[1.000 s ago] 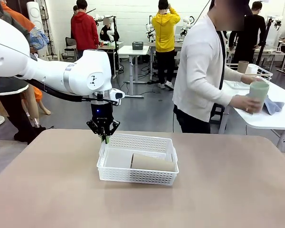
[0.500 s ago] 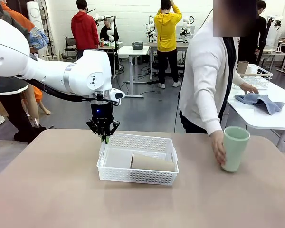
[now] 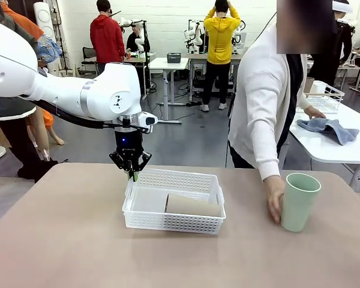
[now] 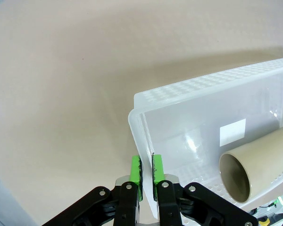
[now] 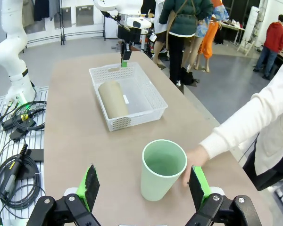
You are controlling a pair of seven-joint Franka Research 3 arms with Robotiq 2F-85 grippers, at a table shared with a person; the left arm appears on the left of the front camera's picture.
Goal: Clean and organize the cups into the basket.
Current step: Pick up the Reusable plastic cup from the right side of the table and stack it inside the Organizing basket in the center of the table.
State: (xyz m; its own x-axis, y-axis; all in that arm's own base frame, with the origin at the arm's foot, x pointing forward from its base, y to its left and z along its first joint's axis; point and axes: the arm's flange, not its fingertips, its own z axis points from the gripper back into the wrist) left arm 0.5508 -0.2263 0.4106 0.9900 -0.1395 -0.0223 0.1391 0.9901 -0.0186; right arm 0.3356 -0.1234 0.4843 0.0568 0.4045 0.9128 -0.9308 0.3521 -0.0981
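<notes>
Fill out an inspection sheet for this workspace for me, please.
Surface: tan table, no spills seen.
Job's things: white basket holds one tan cup lying on its side; mint cup stands upright outside it, a person's hand on it.
Clutter: nothing seen.
Grippers: left gripper has its fingers shut on the basket's far corner rim; right gripper open, facing the mint cup.
Cables: black cables coiled beside the table.
Surroundings: side table with blue cloth and wire rack; people farther off.
</notes>
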